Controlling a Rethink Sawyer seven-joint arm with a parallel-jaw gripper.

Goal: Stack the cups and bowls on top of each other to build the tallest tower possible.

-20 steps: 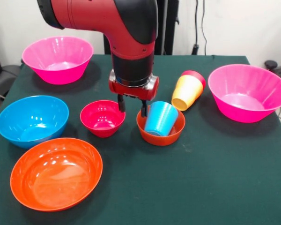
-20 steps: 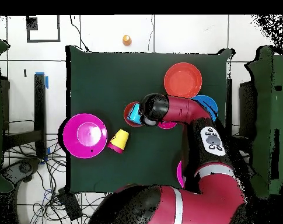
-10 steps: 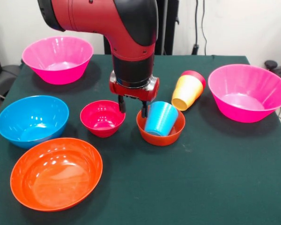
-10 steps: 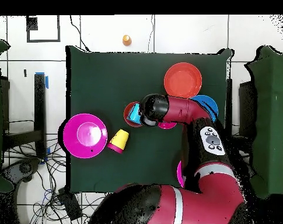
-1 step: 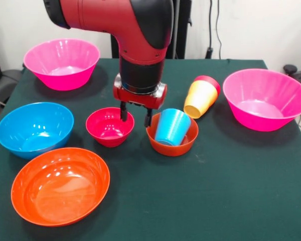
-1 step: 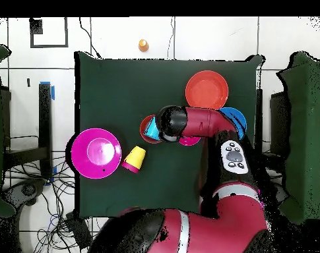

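A blue cup [image 5: 172, 126] lies tilted inside the small orange bowl [image 5: 183, 145] at the table's middle. Just left of it sits the small crimson bowl [image 5: 110, 126]. My gripper [image 5: 136, 119] hangs open between these two bowls, holding nothing, one finger over the crimson bowl's rim and the other beside the blue cup. A yellow cup [image 5: 200, 98] lies on its side, with a red cup [image 5: 209, 81] nested in it. In the overhead view the arm covers most of the two small bowls, and the blue cup [image 6: 150, 132] and yellow cup [image 6: 134, 158] show well.
Two large pink bowls stand at the back left [image 5: 61, 63] and the right [image 5: 266, 98]. A blue bowl [image 5: 34, 128] and a wide orange bowl [image 5: 60, 185] fill the front left. A small orange object [image 6: 143, 45] lies on the floor beyond the table.
The gripper has shifted a little to the left in the front view, away from the blue cup and toward the crimson bowl. The cups and bowls have not moved.
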